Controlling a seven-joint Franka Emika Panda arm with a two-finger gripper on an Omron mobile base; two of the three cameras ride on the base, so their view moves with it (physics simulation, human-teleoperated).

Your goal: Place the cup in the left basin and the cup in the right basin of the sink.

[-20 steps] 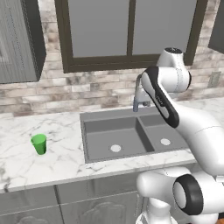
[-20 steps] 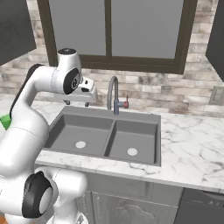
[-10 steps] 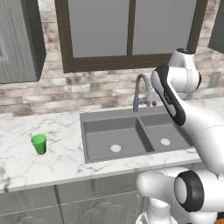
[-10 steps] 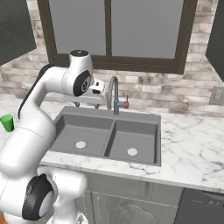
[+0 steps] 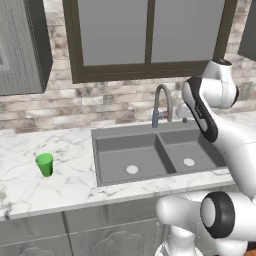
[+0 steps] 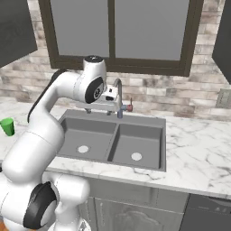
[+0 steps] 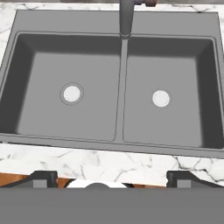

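Observation:
A small green cup stands upright on the marble counter far to the left of the sink; from the right it appears as the cup at the picture's left edge. No second cup is in view. The dark grey sink holds nothing in its left basin or right basin, each with a pale drain. My gripper hangs open high above the sink's front part, nothing between its wide-spread fingertips.
The gooseneck faucet rises over the divider at the sink's back, with a small red handle. Marble counter runs on both sides. A brick wall and dark-framed window stand behind, with dark cabinets above left and a wall outlet.
My arm has swung to the right, carrying the open hand to a spot high over the sink's front part. The cup and the base have stayed put.

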